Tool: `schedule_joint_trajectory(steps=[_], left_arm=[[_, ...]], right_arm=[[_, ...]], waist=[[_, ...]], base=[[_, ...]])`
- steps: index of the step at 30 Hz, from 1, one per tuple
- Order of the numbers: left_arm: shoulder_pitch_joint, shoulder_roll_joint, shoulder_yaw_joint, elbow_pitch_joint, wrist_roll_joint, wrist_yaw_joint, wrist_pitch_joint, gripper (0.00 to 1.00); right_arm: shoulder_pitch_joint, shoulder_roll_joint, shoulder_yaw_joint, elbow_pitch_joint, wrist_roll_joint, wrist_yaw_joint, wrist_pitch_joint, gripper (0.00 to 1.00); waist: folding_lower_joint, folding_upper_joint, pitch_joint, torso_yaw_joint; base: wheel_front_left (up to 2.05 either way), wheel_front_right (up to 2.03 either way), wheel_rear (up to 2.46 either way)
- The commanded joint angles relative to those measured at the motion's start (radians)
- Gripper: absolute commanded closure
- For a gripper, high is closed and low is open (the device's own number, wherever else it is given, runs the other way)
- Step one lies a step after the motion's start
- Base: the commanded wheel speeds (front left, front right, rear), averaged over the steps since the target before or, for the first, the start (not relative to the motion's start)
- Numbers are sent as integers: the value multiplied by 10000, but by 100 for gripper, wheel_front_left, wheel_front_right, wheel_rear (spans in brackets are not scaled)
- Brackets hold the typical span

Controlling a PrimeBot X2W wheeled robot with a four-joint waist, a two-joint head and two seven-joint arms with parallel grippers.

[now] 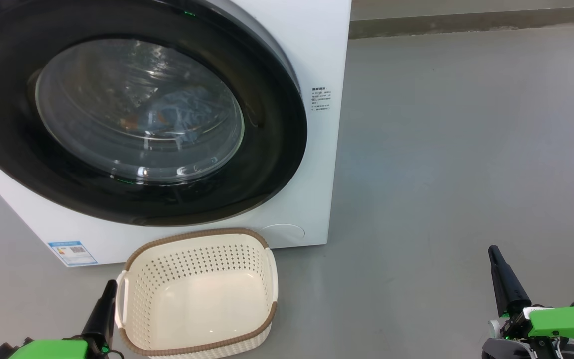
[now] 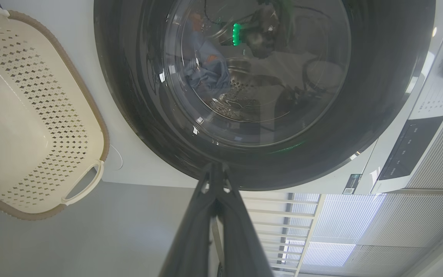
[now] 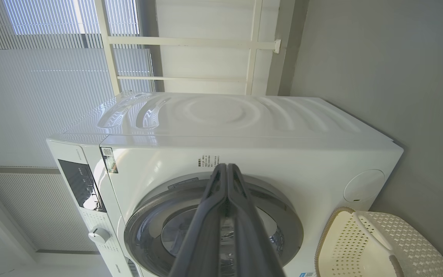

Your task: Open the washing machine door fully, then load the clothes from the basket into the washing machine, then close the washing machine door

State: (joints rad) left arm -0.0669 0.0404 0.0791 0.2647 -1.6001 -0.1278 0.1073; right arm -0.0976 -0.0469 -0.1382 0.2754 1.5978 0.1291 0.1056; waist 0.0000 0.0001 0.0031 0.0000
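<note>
In front of washer (image 1: 317,60), I see door (image 1: 272,149) shut, clothes (image 1: 177,117) behind its glass, basket (image 1: 192,234) empty at washer's foot. Left claw (image 1: 108,291), right claw (image 1: 496,259) clenched, empty. Risk, I judge: latch uncaught, door reopens; left claw nudges basket.

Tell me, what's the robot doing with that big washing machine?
A two-armed robot is doing laundry, and it looks nearly done. The clothes lie inside the washing machine, seen through the glass of the washing machine door, which looks shut. The basket on the floor in front holds nothing. The left gripper hangs beside the basket and the right gripper off to the other side, both shut and holding nothing.
</note>
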Motion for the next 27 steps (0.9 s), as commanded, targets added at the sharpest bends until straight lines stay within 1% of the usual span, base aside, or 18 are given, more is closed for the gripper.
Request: schedule_joint_trajectory(steps=[1, 27], left_arm=[[-411, 98, 346, -198, -86, -29, 59, 100], [-411, 98, 346, -199, -87, -29, 58, 100]], right_arm=[[-105, -34, 232, -307, 99, 16, 85, 100], [-104, -34, 237, -307, 103, 16, 82, 100]], waist=[[0, -1, 0, 0], [0, -1, 0, 0]], base=[[0, 0, 0], [0, 0, 0]])
